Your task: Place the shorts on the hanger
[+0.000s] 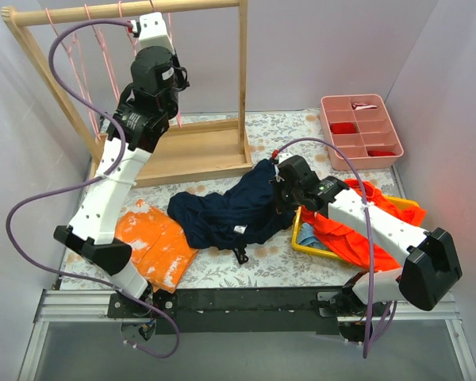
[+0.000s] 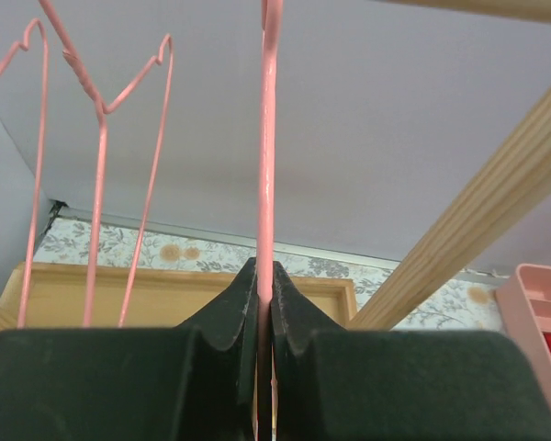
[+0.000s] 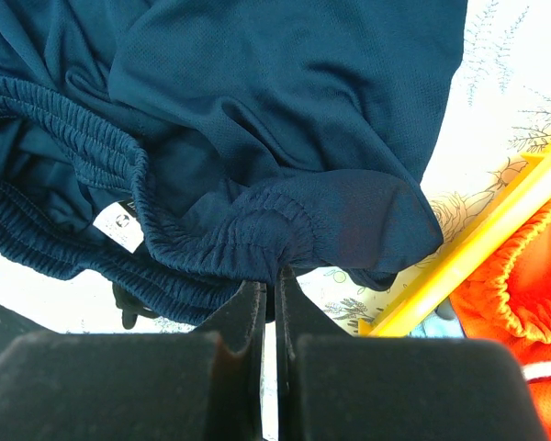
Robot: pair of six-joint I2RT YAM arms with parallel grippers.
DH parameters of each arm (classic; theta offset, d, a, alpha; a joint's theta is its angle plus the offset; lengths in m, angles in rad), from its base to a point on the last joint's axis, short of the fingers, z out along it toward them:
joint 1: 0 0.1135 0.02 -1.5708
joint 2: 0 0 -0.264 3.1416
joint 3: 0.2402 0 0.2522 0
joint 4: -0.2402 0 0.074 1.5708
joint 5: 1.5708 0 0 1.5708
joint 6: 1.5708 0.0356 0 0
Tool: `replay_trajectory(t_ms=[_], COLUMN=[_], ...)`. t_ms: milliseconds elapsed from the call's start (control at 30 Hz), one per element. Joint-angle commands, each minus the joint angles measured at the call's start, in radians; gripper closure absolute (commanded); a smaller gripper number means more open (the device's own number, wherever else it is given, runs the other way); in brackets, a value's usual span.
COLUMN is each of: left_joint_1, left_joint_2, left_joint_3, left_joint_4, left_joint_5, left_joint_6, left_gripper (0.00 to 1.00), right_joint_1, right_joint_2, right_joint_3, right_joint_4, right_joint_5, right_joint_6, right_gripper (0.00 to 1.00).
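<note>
The navy shorts lie bunched on the floral table, mid-centre, drawstring at the near edge. My right gripper is shut on the elastic waistband of the shorts, lifting that edge a little; the white label shows. My left gripper is raised to the wooden rack's top bar and is shut on the wire of a pink hanger, which hangs on the rack. Other pink hangers hang to its left.
The wooden rack stands at the back left. An orange cloth with white blotches lies front left. A yellow tray with orange-red clothes sits under the right arm. A pink compartment box is back right.
</note>
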Motion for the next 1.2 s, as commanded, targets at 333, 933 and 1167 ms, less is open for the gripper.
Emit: replay_trajectory(t_ms=[333, 933, 1167], left_joint_1=[0.0, 0.001, 0.001], left_joint_2=[-0.335, -0.732, -0.887], left_joint_3=[-0.315, -0.72, -0.911], left_joint_4=[-0.042, -0.137, -0.224], left_joint_5=[0.338, 0.629, 0.923], left_joint_6=[0.022, 0.001, -0.082], left_gripper=[1.0, 1.0, 1.0], right_joint_1=[-0.006, -0.004, -0.006], right_joint_2=[0.008, -0.008, 0.017], right_joint_3=[0.044, 0.044, 0.073], right_joint_4=[0.039, 0.005, -0.015], right_joint_5=[-0.001, 0.039, 0.101], right_joint_6=[-0.017, -0.011, -0.025], right_gripper=[0.99, 0.99, 0.99])
